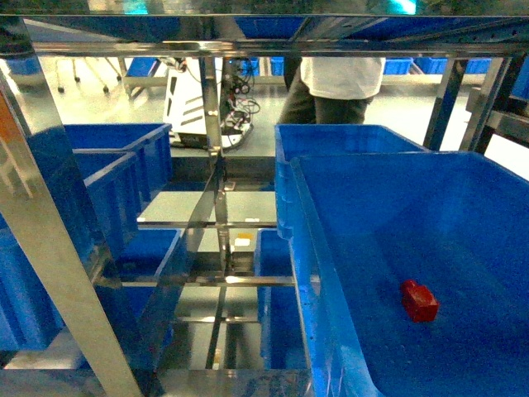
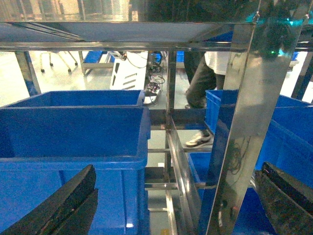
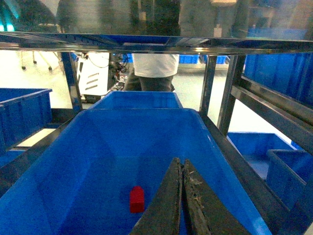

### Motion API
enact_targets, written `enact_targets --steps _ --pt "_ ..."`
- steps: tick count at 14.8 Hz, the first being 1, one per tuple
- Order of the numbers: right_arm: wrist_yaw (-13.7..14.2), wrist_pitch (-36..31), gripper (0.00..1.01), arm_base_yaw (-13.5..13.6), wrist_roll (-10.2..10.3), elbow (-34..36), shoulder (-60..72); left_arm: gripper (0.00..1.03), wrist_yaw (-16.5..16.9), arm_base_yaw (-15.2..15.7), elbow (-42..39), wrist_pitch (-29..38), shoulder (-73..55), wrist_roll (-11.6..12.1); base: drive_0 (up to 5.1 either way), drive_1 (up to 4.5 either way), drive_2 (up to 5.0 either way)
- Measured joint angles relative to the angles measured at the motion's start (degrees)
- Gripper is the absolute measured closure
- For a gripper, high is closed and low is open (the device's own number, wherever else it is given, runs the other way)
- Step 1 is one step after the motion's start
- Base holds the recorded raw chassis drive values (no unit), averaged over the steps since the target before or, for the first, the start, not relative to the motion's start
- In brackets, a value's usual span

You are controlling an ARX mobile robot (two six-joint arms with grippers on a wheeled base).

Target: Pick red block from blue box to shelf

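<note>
One red block (image 1: 419,300) lying loose on the floor of the blue box (image 1: 496,207), near its front half, untouched by either arm. Seen from the right wrist view, block (image 3: 137,199) just left of and slightly ahead of the right gripper (image 3: 182,169), whose jaws are pressed together on nothing. Clearly the farther arm: left gripper (image 2: 166,196), spread wide and empty, facing a different blue crate (image 2: 73,132) on the far side of a post of the shelf (image 2: 239,127). Long axis of block runs front to back; oblong. Likely needed next: jaws parted, a small shift leftward and down over the block.
</note>
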State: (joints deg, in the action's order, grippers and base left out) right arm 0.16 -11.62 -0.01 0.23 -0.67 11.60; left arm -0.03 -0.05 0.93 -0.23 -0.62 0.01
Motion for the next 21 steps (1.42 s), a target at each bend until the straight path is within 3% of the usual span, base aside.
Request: enact_targets --steps 2,3,4,10,18,21 --pt "0.0 1.7 1.0 0.0 0.0 0.0 -1.8 0.05 0.0 0.0 0.0 0.0 0.0 0.0 0.0 0.0 0.0" --pt "0.0 9.0 1.0 0.0 0.0 0.0 -6.4 0.05 0.0 0.0 0.0 0.0 0.0 0.0 0.0 0.0 0.0" --pt "-0.1 11.9 1.0 0.0 0.0 0.0 -10.8 0.05 -0.1 0.0 0.0 0.0 0.0 0.0 0.0 0.0 0.0" --pt "-0.1 11.8 0.97 0.0 0.0 0.0 -11.3 0.05 0.0 0.0 0.0 0.0 0.0 0.0 0.0 0.0 0.0" --pt "-0.1 11.8 0.01 0.0 0.0 0.0 -11.3 0.05 0.0 0.0 0.0 0.0 0.0 0.0 0.0 0.0 0.0" --pt "-0.1 11.8 0.03 0.0 0.0 0.0 -11.3 0.05 0.0 0.0 0.0 0.0 0.0 0.0 0.0 0.0 0.0"
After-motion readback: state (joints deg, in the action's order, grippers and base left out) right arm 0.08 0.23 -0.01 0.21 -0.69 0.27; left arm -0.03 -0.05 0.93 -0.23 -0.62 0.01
